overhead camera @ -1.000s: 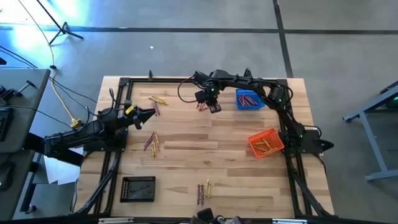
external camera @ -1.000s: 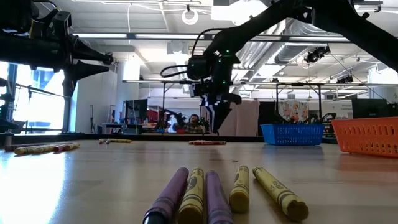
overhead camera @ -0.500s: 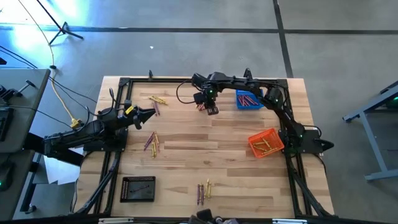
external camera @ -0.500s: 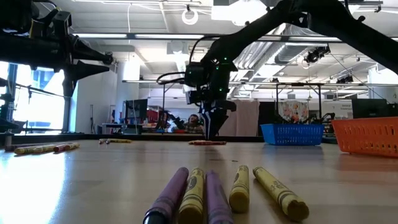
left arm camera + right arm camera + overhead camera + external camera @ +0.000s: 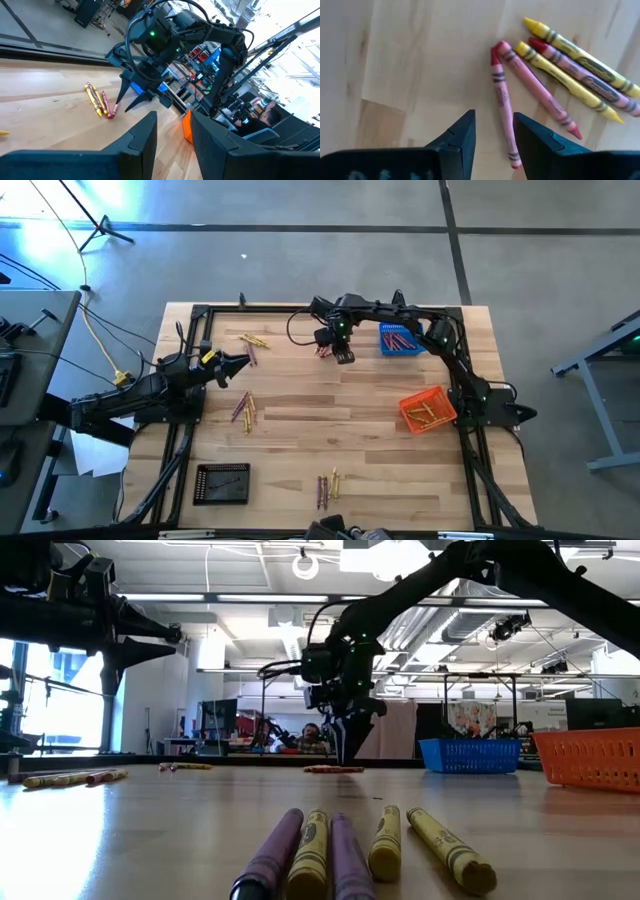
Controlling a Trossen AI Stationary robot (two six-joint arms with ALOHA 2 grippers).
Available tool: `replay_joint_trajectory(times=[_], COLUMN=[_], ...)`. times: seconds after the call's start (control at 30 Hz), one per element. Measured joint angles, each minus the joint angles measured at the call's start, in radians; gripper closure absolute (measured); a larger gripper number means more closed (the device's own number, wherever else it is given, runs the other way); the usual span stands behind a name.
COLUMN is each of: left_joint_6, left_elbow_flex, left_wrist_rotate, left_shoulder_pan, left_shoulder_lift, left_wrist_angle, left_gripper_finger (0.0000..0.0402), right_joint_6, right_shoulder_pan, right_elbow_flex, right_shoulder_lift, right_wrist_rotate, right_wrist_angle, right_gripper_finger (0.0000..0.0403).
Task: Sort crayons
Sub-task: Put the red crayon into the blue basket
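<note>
My right gripper [image 5: 341, 356] hangs open, fingers pointing down, just above a small cluster of crayons [image 5: 323, 350] at the table's far middle. In the right wrist view its gripper [image 5: 494, 117] stands either side of the near end of a red crayon [image 5: 500, 95]. A pink-red crayon [image 5: 537, 97], yellow ones [image 5: 565, 80] and another pink-red one lie beside it, flat on the wood. In the low view the right gripper [image 5: 349, 752] is a little above the crayons [image 5: 334, 769]. My left gripper [image 5: 240, 362] waits open at the table's left, empty.
A blue basket [image 5: 400, 340] with crayons stands at the far right, an orange basket [image 5: 427, 411] at the right and a black basket [image 5: 222, 483] at the near left. More crayons lie at the far left [image 5: 253, 340], the middle left [image 5: 243, 408] and the near edge [image 5: 327, 485].
My right gripper has gone down toward the crayon cluster at the far middle and now hangs just above it. The crayons have not moved.
</note>
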Motion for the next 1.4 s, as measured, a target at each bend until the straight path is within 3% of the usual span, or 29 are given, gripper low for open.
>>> replay_joint_trajectory(times=[1.17, 1.4], left_joint_6=[0.0, 0.0], left_elbow_flex=[0.0, 0.0], left_wrist_rotate=[0.0, 0.0], left_shoulder_pan=[0.0, 0.0], left_shoulder_lift=[0.0, 0.0], left_wrist_angle=[0.0, 0.0], left_gripper_finger=[0.0296, 0.0296], right_joint_6=[-0.601, -0.58], right_shoulder_pan=[-0.039, -0.039], right_elbow_flex=[0.0, 0.0], right_shoulder_lift=[0.002, 0.002], right_wrist_rotate=[0.018, 0.041], right_wrist_angle=[-0.052, -0.05], right_gripper_finger=[0.0286, 0.0286])
